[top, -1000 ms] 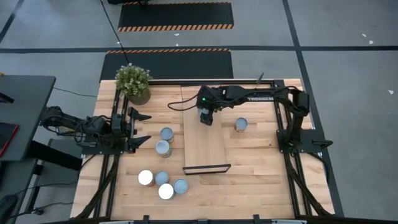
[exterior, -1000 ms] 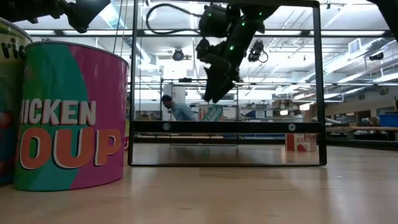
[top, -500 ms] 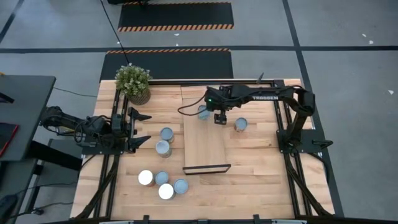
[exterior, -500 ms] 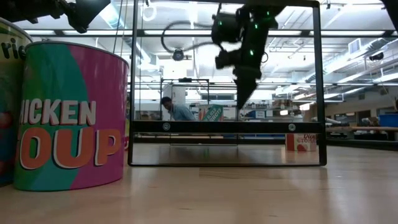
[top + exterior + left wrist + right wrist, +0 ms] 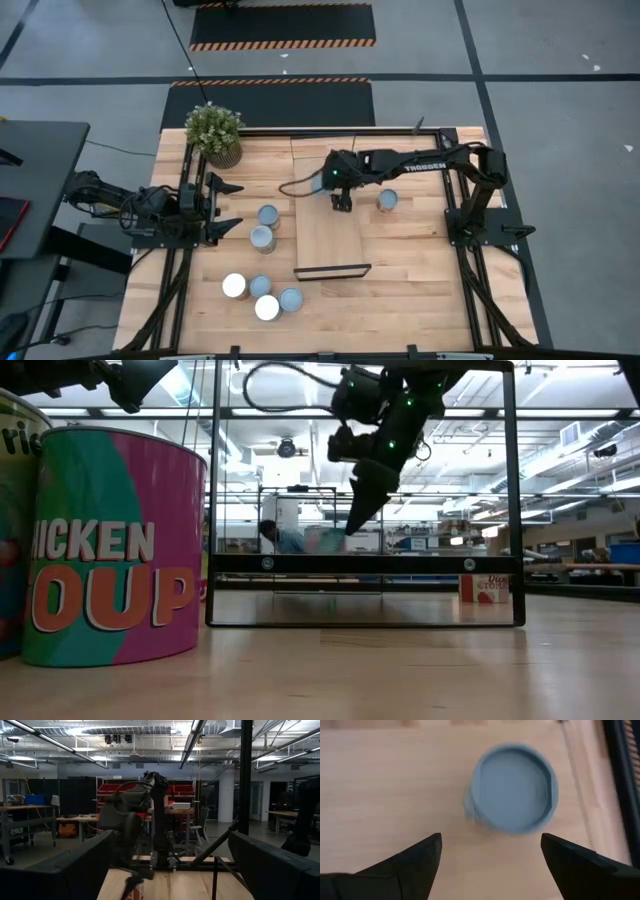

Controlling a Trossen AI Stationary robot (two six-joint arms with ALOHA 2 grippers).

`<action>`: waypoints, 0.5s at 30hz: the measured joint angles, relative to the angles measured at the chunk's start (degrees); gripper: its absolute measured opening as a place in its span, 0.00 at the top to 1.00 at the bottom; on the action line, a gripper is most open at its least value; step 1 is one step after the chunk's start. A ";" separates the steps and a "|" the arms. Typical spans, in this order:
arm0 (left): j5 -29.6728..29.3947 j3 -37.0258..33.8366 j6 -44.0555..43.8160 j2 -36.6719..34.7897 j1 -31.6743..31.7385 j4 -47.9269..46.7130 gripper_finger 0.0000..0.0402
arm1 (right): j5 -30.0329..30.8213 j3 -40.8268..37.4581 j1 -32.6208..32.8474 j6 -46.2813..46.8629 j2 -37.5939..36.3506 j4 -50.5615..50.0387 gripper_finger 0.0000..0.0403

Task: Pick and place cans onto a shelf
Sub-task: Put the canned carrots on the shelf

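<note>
My right gripper (image 5: 340,203) hangs open over the far end of the light-wood shelf (image 5: 330,240). A can with a blue-grey top (image 5: 512,795) stands upright on the shelf just ahead of its spread fingers, which do not touch it; in the high view the can (image 5: 321,184) shows partly beside the wrist. One can (image 5: 387,200) stands on the table right of the shelf. Several cans stand left of the shelf, two (image 5: 266,226) nearer it and a cluster (image 5: 262,295) toward the near edge. My left gripper (image 5: 226,206) waits open at the table's left.
A potted green plant (image 5: 213,132) stands at the far left corner. Black frame rails (image 5: 452,200) run along both sides of the table. In the low view a large "chicken soup" can (image 5: 110,550) fills the left, and the shelf's black frame (image 5: 365,564) spans the middle.
My right gripper has drawn away from the can on the shelf toward the table's right edge, leaving the can standing there, then come back partway toward the left and lower, so it now hangs beside the can.
</note>
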 joint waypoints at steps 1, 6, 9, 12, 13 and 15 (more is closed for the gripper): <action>0.00 0.00 -0.02 0.00 0.00 0.00 0.01 | 0.66 0.00 0.65 -0.50 0.00 0.13 0.14; 0.00 0.00 -0.25 0.00 0.00 0.00 0.01 | 8.16 0.00 2.27 -4.74 0.00 -1.51 0.14; 0.00 0.00 -0.25 0.00 0.00 0.00 0.01 | 6.96 0.00 1.77 -4.91 0.00 -1.56 0.14; -0.01 0.00 -0.01 0.01 0.00 0.21 0.01 | 5.11 0.00 0.66 -4.78 0.00 -0.71 0.14; 0.00 0.00 0.00 0.00 0.00 0.29 0.01 | 4.61 0.00 0.24 -4.90 0.00 -0.10 0.14; -0.02 0.00 -0.05 0.01 0.00 0.31 0.01 | 2.07 0.00 -0.54 -6.01 0.00 1.14 0.14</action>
